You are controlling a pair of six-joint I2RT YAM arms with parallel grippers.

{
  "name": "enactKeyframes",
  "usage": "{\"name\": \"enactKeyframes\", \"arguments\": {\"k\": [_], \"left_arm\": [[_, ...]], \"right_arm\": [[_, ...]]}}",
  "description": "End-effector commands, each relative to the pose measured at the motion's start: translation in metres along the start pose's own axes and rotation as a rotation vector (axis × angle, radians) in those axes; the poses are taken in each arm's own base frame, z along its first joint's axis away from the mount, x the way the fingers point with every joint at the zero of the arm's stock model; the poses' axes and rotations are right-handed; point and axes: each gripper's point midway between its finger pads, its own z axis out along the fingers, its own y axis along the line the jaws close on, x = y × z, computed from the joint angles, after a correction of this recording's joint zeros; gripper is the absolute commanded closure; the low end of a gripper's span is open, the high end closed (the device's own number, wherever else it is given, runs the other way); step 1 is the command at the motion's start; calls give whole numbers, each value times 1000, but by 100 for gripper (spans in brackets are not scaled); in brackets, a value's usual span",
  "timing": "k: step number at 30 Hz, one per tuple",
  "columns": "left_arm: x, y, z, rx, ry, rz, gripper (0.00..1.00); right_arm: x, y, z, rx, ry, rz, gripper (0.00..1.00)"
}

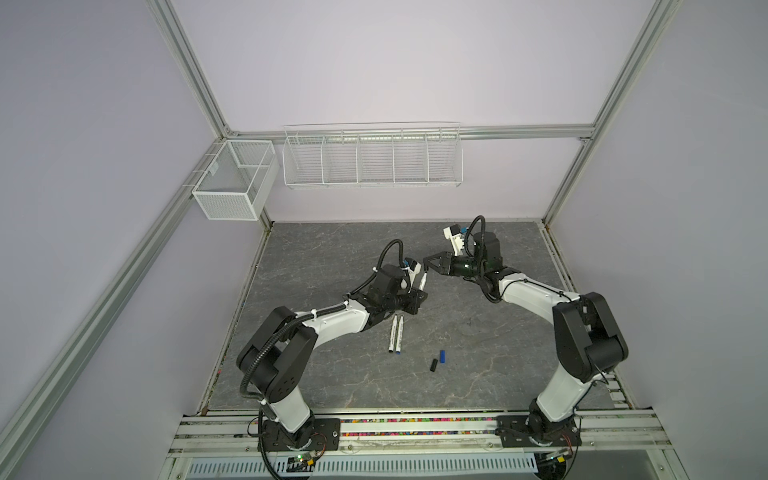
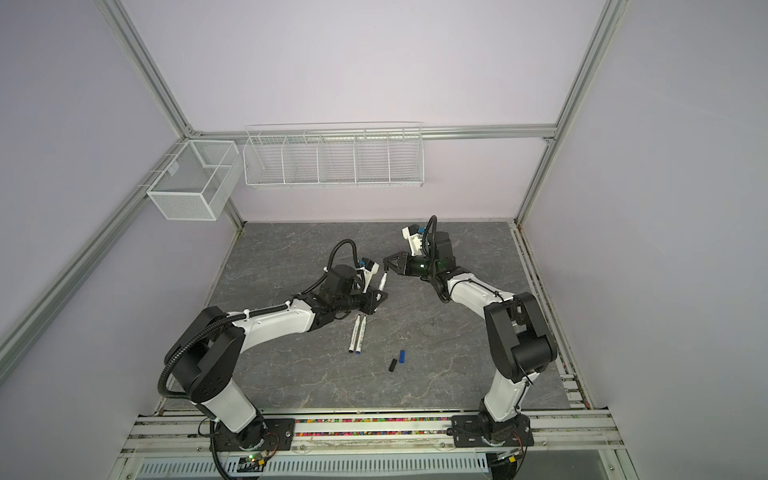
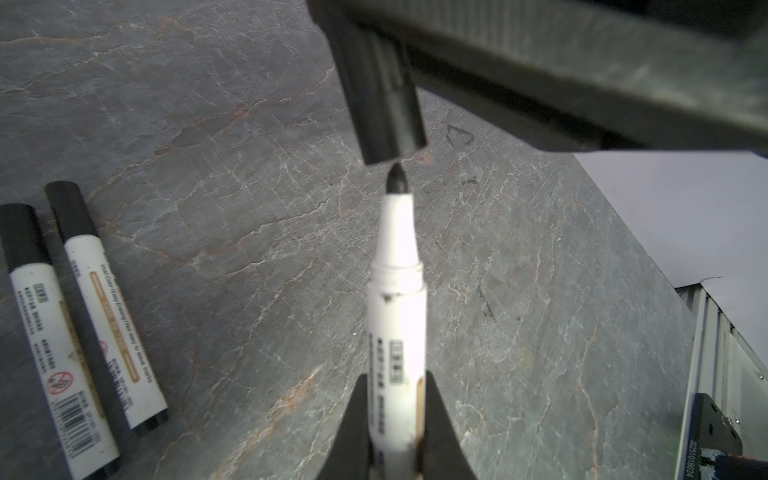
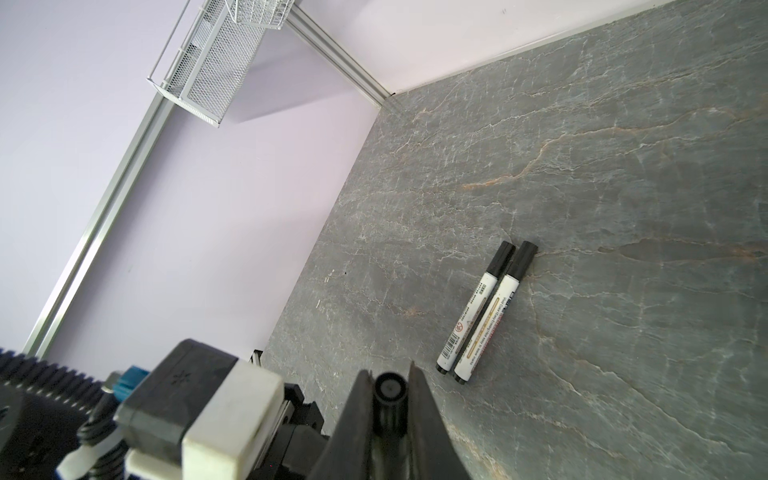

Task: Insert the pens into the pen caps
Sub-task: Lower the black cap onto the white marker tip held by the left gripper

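My left fingers (image 3: 349, 436) are clamped on the barrel of a white pen (image 3: 397, 291), one on each side, with its black nib pointing away from the wrist. My right fingers (image 4: 351, 428) are pinched on a black cap (image 4: 390, 392). I see its closed end in the right wrist view. In the left wrist view the nib sits just short of the cap's mouth and nearly in line with it. A thin gap shows between them, so the pen is not yet in.

In both top views the left gripper (image 1: 420, 293) and the right gripper (image 1: 427, 264) meet above the middle of the table (image 1: 324, 257), toward its back, and both are clear of the surface.

Below the left gripper I can see two capped pens (image 1: 393, 336) lying flat, side by side with a narrow gap between them, each with a black cap on. To their right, nearer the arm bases, a loose blue cap (image 1: 443, 356) and a loose black cap (image 1: 434, 365) lie close together but apart from each other. They are well clear of the pens.

On the back wall hangs a wire rack (image 1: 372, 160) with several compartments. A mesh basket (image 1: 232, 183) hangs beside it at the left corner.
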Motion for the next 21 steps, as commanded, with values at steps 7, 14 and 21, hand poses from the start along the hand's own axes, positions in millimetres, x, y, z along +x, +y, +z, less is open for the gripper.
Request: {"name": "enactKeyframes", "arguments": {"k": [7,14,21], "left_arm": [[-6,-5,-4,-1,-23,24,100],[-6,-3,-4,-8,-21,21,100],[-11,-1,-6,-23,-49,17,100]], "right_arm": [[3,6,-2,-14,11,-16,83],[14,11,-3,-35,40,-7,84],[17,14,-4,-47,59,-20,84]]}}
